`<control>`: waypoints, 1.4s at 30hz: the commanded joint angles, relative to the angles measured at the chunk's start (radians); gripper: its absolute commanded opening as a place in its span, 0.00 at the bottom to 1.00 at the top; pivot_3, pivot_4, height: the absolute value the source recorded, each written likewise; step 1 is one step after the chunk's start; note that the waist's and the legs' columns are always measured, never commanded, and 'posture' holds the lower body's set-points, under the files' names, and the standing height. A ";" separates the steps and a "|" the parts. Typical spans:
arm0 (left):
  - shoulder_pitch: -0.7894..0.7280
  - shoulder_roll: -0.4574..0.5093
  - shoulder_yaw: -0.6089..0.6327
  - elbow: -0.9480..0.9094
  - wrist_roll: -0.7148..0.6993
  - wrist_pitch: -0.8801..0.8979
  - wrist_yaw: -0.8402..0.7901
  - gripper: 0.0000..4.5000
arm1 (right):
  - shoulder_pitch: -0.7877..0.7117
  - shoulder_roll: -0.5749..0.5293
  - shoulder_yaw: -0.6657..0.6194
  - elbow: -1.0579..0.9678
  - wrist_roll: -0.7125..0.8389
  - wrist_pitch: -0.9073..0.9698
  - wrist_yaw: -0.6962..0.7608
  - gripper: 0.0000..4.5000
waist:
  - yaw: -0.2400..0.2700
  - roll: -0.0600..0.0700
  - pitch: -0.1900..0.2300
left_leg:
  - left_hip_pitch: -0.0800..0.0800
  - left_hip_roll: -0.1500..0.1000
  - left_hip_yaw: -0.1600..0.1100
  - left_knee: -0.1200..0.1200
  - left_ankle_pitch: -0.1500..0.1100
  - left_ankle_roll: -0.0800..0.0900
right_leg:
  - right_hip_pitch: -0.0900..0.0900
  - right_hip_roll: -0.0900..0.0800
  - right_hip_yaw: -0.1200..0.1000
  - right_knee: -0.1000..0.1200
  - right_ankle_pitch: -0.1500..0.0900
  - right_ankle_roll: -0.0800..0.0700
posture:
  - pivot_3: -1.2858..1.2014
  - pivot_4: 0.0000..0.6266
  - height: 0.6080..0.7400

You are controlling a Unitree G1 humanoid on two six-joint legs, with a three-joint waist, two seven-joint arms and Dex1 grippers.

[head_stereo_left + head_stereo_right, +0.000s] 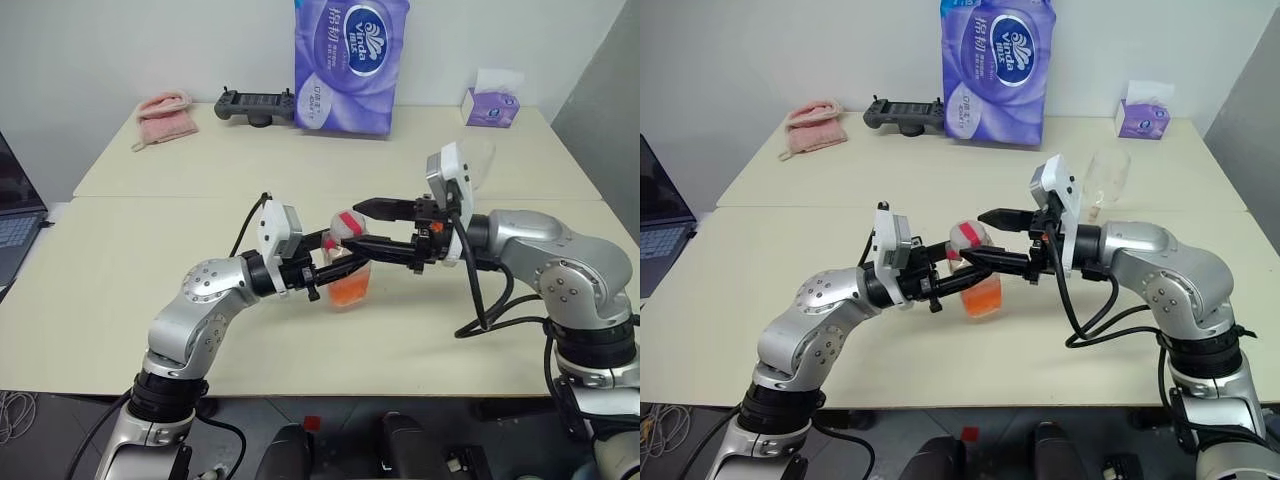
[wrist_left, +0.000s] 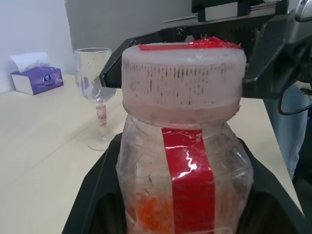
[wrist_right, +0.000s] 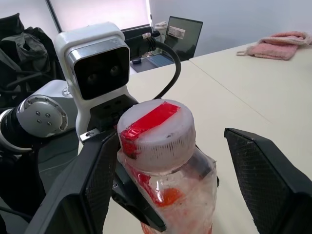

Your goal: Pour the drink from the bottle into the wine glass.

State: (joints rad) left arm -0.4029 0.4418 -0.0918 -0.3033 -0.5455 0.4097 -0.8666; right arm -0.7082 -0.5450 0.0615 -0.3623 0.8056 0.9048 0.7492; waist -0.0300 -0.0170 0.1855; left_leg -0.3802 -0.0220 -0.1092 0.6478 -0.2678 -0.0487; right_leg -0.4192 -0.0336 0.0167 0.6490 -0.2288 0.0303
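The bottle [image 1: 347, 268], a small clear plastic container with a whitish ribbed cap [image 3: 157, 134] bearing a red tape strip, holds orange-red drink [image 1: 350, 291] pooled in its lower part; it is raised above the table [image 1: 200, 160] between the two arms, its long axis roughly upright with a slight lean, cap uppermost. The left gripper [image 1: 322, 271] is clamped on the bottle's body. The right gripper [image 3: 168, 175] has its two black fingers spread to either side of the cap, with a visible gap between one pad [image 3: 265, 168] and the cap. The wine glass [image 1: 1106, 177] stands upright and appears empty on the cream table, beyond the right arm and well apart from the bottle. Along the far edge of the table lie a pink towel [image 1: 163, 115], a black handheld controller [image 1: 256, 104], a purple pack of tissue rolls [image 1: 349, 62] and a small purple tissue box [image 1: 491, 106]; a laptop [image 1: 15, 215] sits beside the table on the left. A pale wall closes the background.
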 commanded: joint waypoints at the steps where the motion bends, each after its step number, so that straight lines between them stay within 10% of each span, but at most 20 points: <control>1: -0.018 -0.006 0.003 -0.044 -0.002 -0.022 -0.006 0.42 | -0.027 0.010 -0.016 -0.009 -0.004 -0.020 0.000 0.77 | 0.000 0.000 0.000 | 0.000 0.000 0.000 0.000 0.000 0.000 | 0.000 0.000 0.000 0.000 0.000 0.000 | 0.52 0.24 1.00; 7: -0.016 -0.012 0.002 -0.036 0.002 -0.026 -0.006 0.42 | -0.025 0.027 -0.033 -0.017 0.001 -0.011 -0.020 0.42 | 0.000 0.000 0.000 | 0.000 0.000 0.000 0.000 0.000 0.000 | 0.000 0.000 0.000 0.000 0.000 0.000 | 0.52 0.24 1.00; 13: -0.032 -0.025 -0.004 -0.013 0.022 -0.037 -0.001 0.42 | -0.014 0.105 -0.063 -0.058 -0.042 0.016 -0.233 0.42 | -0.001 0.000 0.000 | 0.000 0.000 0.000 0.000 0.000 0.000 | 0.000 0.000 0.000 0.001 0.000 0.000 | 0.52 0.24 1.00; 22: -0.051 -0.069 -0.016 0.039 0.054 -0.062 -0.021 0.42 | -0.010 0.314 0.148 -0.133 -0.585 0.162 -0.879 0.42 | -0.001 0.000 0.000 | 0.000 0.000 -0.001 0.000 0.002 -0.004 | -0.004 -0.001 0.000 0.008 0.000 0.000 | 0.52 0.24 1.00; 35: -0.062 -0.080 -0.002 0.063 0.077 -0.068 -0.042 0.41 | -0.011 0.395 0.110 -0.122 -0.604 0.203 -0.948 0.42 | -0.003 0.000 0.000 | 0.001 0.000 -0.002 0.000 0.003 -0.006 | -0.004 0.000 0.000 0.009 0.000 0.000 | 0.52 0.24 1.00; 42: -0.060 -0.074 -0.006 0.067 0.088 -0.080 -0.050 0.40 | -0.003 0.345 0.049 -0.131 -0.466 0.128 -0.749 1.00 | -0.003 0.000 0.000 | 0.001 -0.001 -0.001 0.001 0.003 -0.006 | -0.003 0.000 0.000 0.009 0.000 0.000 | 0.52 0.24 1.00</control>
State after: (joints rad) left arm -0.4637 0.3700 -0.0366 -0.1081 -0.4265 0.3895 -0.8165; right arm -0.6952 -0.1509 0.2433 -0.5419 0.3785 1.0716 -0.0002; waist -0.0330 -0.0167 0.1852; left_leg -0.3795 -0.0225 -0.1106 0.6483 -0.2645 -0.0544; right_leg -0.4225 -0.0338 0.0166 0.6583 -0.2289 0.0302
